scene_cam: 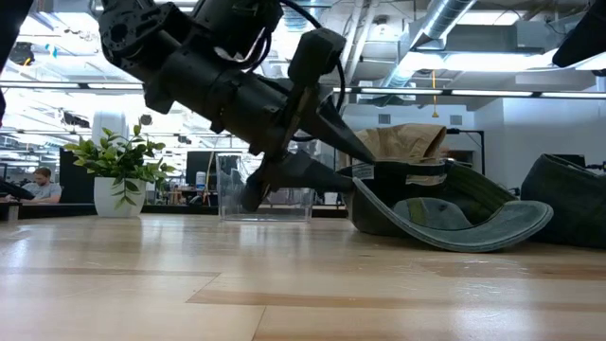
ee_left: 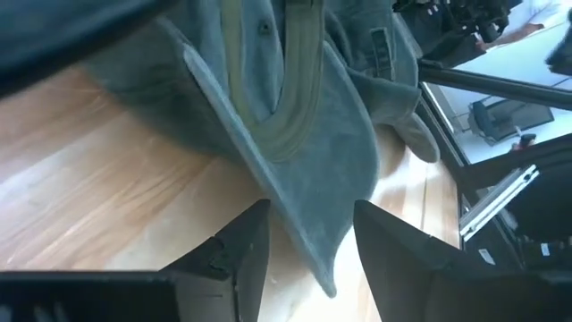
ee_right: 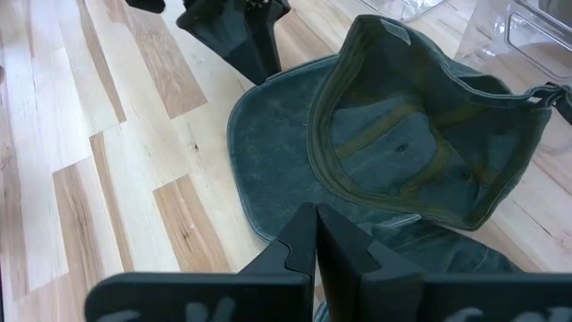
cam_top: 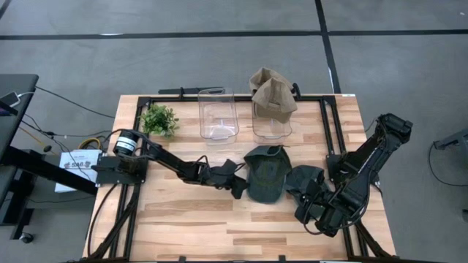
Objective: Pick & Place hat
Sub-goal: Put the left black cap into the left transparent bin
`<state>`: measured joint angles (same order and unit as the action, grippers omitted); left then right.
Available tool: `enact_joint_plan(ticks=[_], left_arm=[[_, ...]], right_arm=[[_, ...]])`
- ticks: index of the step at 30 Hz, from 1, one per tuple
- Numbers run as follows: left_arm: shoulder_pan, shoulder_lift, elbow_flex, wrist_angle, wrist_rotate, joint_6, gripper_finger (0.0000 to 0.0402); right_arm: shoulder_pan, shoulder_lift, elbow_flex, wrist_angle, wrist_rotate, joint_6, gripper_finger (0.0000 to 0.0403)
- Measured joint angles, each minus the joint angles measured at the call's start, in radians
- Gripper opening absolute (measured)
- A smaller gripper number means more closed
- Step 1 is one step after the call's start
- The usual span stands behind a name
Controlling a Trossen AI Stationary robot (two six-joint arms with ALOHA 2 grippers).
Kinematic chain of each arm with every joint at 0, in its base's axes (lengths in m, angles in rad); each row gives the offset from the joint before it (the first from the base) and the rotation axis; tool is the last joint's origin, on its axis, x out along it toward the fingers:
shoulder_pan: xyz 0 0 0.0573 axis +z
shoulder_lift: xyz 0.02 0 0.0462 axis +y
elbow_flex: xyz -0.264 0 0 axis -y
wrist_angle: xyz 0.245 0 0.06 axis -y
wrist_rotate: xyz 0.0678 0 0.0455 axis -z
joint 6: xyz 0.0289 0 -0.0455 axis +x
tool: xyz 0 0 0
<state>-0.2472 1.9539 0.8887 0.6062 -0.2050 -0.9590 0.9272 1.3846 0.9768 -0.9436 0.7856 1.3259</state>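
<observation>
- Green hat (cam_top: 265, 172) lies upside down mid-desk, crown opening up, brim toward the near edge; not in either bin, so the place step is not done.
- Look of it: dull grey-green cloth, soft and slumped, paler olive sweatband (ee_right: 393, 152) ringing the inside, brim (ee_right: 277, 152) curved and lifted at its rim in the low view. Judged floppy; likely to sag or fold when lifted by one edge.
- Left hand (cam_top: 238, 183) at the hat's left side, fingers (ee_left: 241, 259) apart with the hat's edge (ee_left: 313, 215) lying between them, not clamped. Whether the pads touch the cloth, cannot tell. Reads as either just short of a grip or just let go; pictures do not settle which.
- Right hand (ee_right: 315, 237) raised at the desk's right front, fingers together, holding nothing, tips just short of the brim.
- A second dark hat (cam_top: 306, 179) lies just right of the green one, edges touching or overlapping; a corner of it shows under the right hand in its wrist view.
- Behind: two clear bins. Left bin (cam_top: 218, 115) shows nothing inside; right bin (cam_top: 271, 120) has a tan hat (cam_top: 272, 92) on it, so one hat looks already placed.
- Left to do, by my reading: grip, lift, carry to a bin, release; then the dark hat.
- Potted plant (cam_top: 159, 119) at back left, well apart.
- Desk (cam_top: 190, 219) bare wood up front.
</observation>
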Motion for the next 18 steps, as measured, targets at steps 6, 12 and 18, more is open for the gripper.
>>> enact_joint_plan(ticks=[6, 12, 18], left_arm=[[0.01, 0.06, 0.014, -0.007, 0.025, -0.02, 0.0159], [0.015, 0.09, 0.044, 0.002, 0.022, -0.007, 0.0159], [0.014, 0.088, 0.047, -0.009, 0.016, 0.034, 0.013]], right_arm=[[0.0, 0.0, 0.0, 0.003, 0.0, 0.0, 0.0001], [0.0, 0.0, 0.0, 0.007, 0.0, 0.0, 0.0001], [0.0, 0.0, 0.0, 0.01, 0.0, 0.0, 0.0001]])
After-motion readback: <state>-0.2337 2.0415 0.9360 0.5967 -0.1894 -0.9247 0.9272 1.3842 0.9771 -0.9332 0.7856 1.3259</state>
